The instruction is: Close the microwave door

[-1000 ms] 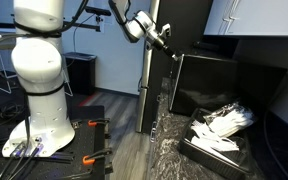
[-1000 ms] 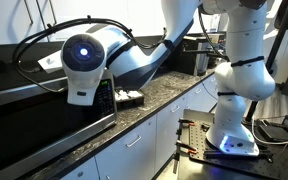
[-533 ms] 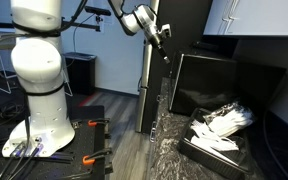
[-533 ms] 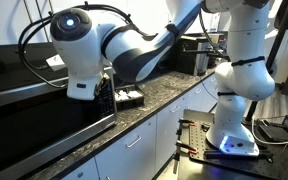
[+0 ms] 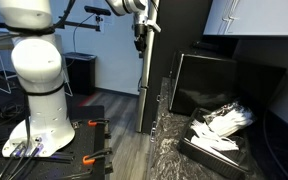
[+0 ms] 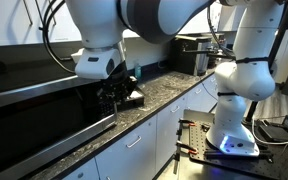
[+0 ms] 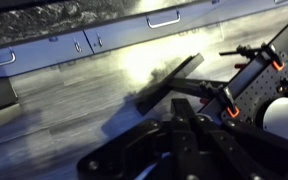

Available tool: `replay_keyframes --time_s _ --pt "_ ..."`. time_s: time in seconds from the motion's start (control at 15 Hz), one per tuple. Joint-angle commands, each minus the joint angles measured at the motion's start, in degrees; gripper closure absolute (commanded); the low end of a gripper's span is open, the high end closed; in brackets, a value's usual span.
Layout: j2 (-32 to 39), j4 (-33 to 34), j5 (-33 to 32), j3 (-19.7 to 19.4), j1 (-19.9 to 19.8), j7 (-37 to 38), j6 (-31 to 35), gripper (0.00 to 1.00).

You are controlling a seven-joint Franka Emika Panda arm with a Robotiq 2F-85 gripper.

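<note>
The black microwave point(image 5: 224, 80) stands on the dark speckled counter point(image 5: 169, 150) at the right in an exterior view; its dark front faces the room and I cannot tell how far its door stands. My gripper point(image 5: 140, 44) hangs fingers-down high up, left of the microwave and clear of it. In an exterior view it is close to the camera point(image 6: 119, 98), above the counter's edge next to a glossy black panel point(image 6: 39, 125). In the blurred wrist view the fingers point(image 7: 182, 103) lie together with nothing between them.
A black tray of white items point(image 5: 219, 128) sits on the counter in front of the microwave and also shows behind the gripper point(image 6: 134, 98). A tall dark cabinet point(image 5: 156, 70) stands behind the gripper. The white robot base point(image 5: 39, 90) is on a black perforated table, with white drawers point(image 6: 134, 150) below the counter.
The gripper has swung away from the microwave's upper left corner, moving left and turning to point downward. The microwave and tray look unchanged.
</note>
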Motion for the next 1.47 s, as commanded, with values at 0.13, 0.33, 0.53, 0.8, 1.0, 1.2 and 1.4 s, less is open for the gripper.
replay_keyframes --time_s 0.13,0.33,0.53,0.8,1.0,1.2,1.4 --pt "-11.63 -11.72 15.23 -1.65 0.82 7.58 2.05 1.00" --pt "-17.26 -17.25 20.38 -2.31 1.68 11.88 3.78 1.00" --pt "-22.33 -21.85 21.87 -2.56 2.10 19.29 5.49 1.00" --pt "-27.98 -26.51 20.57 -2.83 2.60 30.61 6.02 1.00" --pt "-29.39 -27.75 19.38 -2.96 2.38 39.12 7.87 1.00" --pt "-28.51 -27.45 16.54 -3.30 1.80 46.51 11.43 0.89" --pt "-24.67 -25.22 12.35 -4.16 0.89 51.56 15.77 0.59"
